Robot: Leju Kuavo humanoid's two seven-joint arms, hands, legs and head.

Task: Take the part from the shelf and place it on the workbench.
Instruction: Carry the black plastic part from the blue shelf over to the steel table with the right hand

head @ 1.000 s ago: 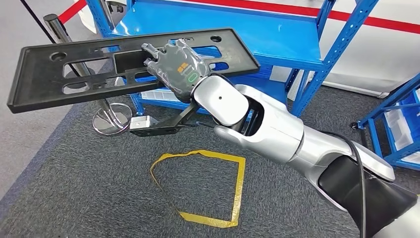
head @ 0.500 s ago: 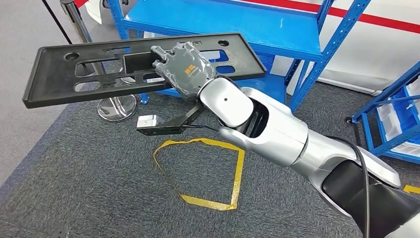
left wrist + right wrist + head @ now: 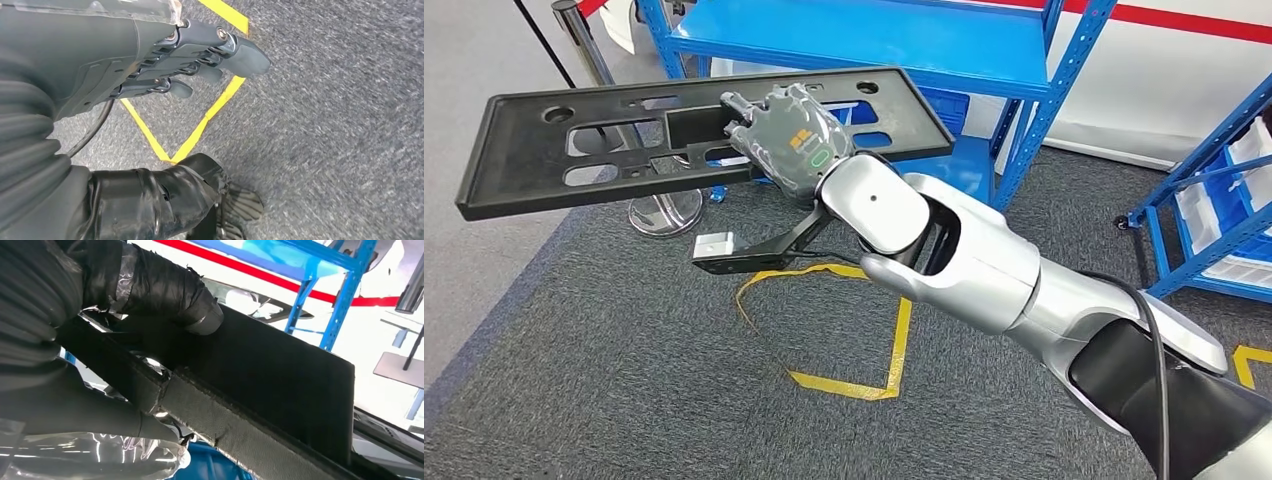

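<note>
1. The robot's right hand (image 3: 789, 140) grips a long, flat black plastic panel (image 3: 574, 140) pierced with cut-outs and round holes, holding it clear of the blue steel shelf (image 3: 864, 45) behind it and above the grey carpet (image 3: 604, 380).

2. Its fingers curl over the near long edge into a central rectangular opening, while the taped thumb (image 3: 165, 290) presses the panel's opposite face in the right wrist view (a clamp across the rim, not a pinch at a corner).

3. The panel looks stiff and fairly light, since it stays nearly level with most of its length reaching out past the hand toward the robot's left; that overhang probably makes it prone to swinging or twisting in the grip.

4. A hold near the middle, as here, seems the soundest choice; the moulded rim gives the fingers a lip.

5. The left hand (image 3: 200, 65) hangs over the carpet near yellow floor tape (image 3: 200, 130), fingers open and extended and holding nothing.
</note>
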